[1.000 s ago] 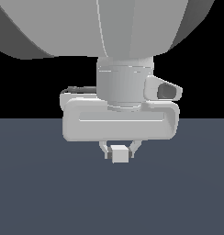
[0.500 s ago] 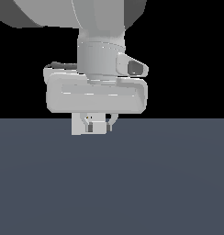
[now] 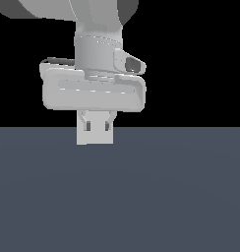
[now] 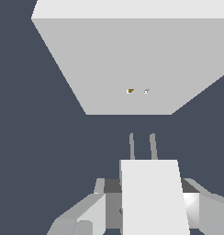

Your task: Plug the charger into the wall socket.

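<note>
Since half second ago, my hand (image 3: 96, 126) shifted away from frame centre, clamped on charger (image 3: 95, 133) at its side faces. Charger sits centre frame, prongs aimed at wall socket (image 4: 132, 64), still apart. Judge it light, rigid, smooth; thin prongs need straight entry.

place: simulated scene | evidence: flat slate floor (image 3: 181, 197), black void backdrop

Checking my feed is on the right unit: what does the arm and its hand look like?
A plain light-grey, smooth-shelled arm with a rounded cylindrical wrist. The hand has a wide, rounded-edge grey body with a slim slot along its face, a dark-fronted side module, and two short grey fingers. No cables or markings are visible.
</note>
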`<state>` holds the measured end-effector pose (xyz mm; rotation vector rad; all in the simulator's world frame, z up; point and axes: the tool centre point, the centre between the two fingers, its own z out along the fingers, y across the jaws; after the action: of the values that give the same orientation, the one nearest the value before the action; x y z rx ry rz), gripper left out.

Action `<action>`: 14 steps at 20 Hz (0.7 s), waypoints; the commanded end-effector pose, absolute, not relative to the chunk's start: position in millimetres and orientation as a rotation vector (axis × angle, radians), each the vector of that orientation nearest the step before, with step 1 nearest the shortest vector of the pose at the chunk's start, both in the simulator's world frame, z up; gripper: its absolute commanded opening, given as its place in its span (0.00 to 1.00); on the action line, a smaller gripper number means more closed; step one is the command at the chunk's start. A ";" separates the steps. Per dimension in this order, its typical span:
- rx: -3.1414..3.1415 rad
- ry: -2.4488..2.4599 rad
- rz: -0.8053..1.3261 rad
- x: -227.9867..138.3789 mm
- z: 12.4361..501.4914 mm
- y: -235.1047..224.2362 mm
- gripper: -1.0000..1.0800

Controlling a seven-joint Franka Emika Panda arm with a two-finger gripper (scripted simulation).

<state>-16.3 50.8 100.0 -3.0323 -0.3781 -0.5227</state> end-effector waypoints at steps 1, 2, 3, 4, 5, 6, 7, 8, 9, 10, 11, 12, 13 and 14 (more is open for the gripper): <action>-3.032 -0.379 -0.522 -16.0 100.3 51.0 0.00; -3.032 -0.379 -0.522 -16.0 100.3 51.0 0.00; -3.032 -0.379 -0.522 -16.1 100.1 51.1 0.00; -3.032 -0.379 -0.522 -15.9 100.1 51.1 0.00; -3.032 -0.379 -0.522 -15.4 100.1 51.3 0.00; -3.032 -0.379 -0.522 -14.4 100.1 51.5 0.00; -3.032 -0.379 -0.522 -13.2 100.1 51.8 0.00; -3.032 -0.379 -0.522 -11.5 100.0 52.2 0.00; -3.032 -0.379 -0.522 -9.5 100.0 52.7 0.00; -3.033 -0.380 -0.522 -7.1 100.2 53.6 0.00; -3.033 -0.380 -0.522 -4.4 100.2 54.3 0.00; -3.033 -0.380 -0.522 -1.3 100.2 55.0 0.00; -3.033 -0.380 -0.522 2.2 100.2 55.9 0.00; -3.033 -0.380 -0.522 6.0 100.1 56.9 0.00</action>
<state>0.8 55.5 100.0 -3.0326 -0.3795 -0.5213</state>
